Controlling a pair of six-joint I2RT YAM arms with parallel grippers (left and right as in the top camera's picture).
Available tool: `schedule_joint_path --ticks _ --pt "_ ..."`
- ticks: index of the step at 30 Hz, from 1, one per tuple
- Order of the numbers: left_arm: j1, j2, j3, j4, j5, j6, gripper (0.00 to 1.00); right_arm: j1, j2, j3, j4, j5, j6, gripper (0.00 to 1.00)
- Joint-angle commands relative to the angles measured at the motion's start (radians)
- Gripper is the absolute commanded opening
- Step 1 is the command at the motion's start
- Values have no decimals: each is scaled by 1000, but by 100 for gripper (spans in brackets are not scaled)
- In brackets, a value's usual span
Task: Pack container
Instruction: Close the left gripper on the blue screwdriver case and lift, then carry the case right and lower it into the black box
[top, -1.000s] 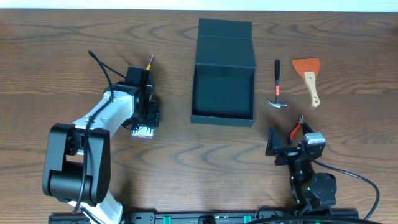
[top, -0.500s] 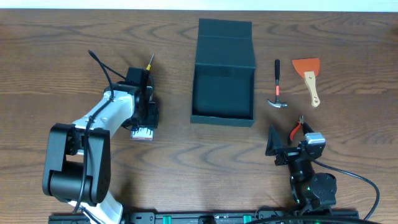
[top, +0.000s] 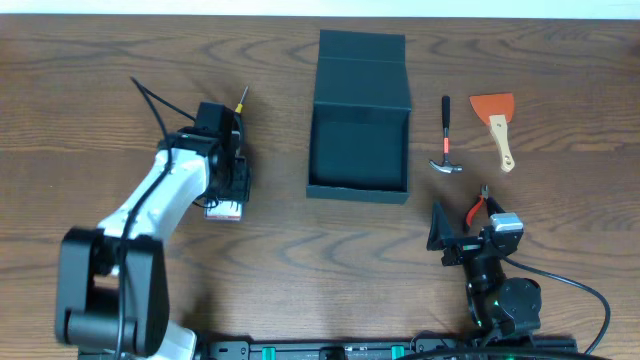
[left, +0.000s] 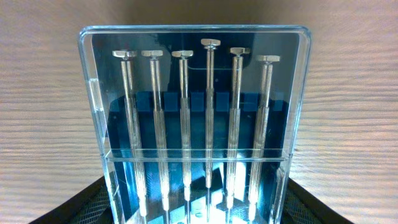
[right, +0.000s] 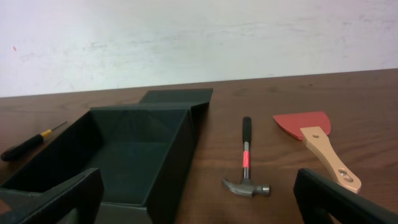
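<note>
Right gripper (top: 462, 226) is parked by the near edge, right of the middle, jaws spread wide with nothing in them. It hasn't budged. Pliers (top: 478, 207) lie just beyond it.

Over on the left side, the left gripper (top: 232, 186) is clamped on the clear case (left: 196, 124) of six little screwdrivers. The wrist view shows it sitting square between the pads (left: 81, 208). This is where the change is: compared with a second ago the left arm has reared up and its elbow has swung toward the near edge, and the case has crept a touch away from the near edge. Looks to me like the pick worked and the lift has started, though I can't tell for sure that it's clear of the table (top: 560, 60).

The container (top: 358, 150) sits mid-table, nearer the far edge, lid (top: 362, 62) flapped open toward that edge, nothing inside. So packing hasn't started, and the case would be item one, needing a carry to the right.

Hammer (top: 446, 140) and scraper (top: 495, 122) wait right of the container, a screwdriver (top: 241, 98) left of it.
</note>
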Motion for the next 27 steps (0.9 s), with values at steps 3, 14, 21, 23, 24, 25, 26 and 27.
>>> schedule_joint_path --ticks 3,14,21,23,24,25,26,27 --pt "-2 -120 34 -5 -20 -13 54 -8 -6 -3 -3 -4 -15 99" --pt "-3 -215 197 -129 -2 -24 53 -8 -6 -3 -3 -4 -15 99" --pt "-83 -212 315 -151 31 -24 52 -8 -6 -3 -3 -4 -15 99" --pt "-126 -206 343 -146 30 -24 52 -8 -6 -3 -3 -4 -15 99" --pt "-147 -201 356 -142 30 -24 52 -8 -6 -3 -3 -4 -15 99" --pt "-172 -196 370 -137 30 -24 52 -8 -6 -3 -3 -4 -15 99" --pt "-193 -191 381 -134 30 -24 52 -8 -6 -3 -3 -4 -15 99" --pt "-216 -184 394 -127 30 -24 52 -8 -6 -3 -3 -4 -15 99"
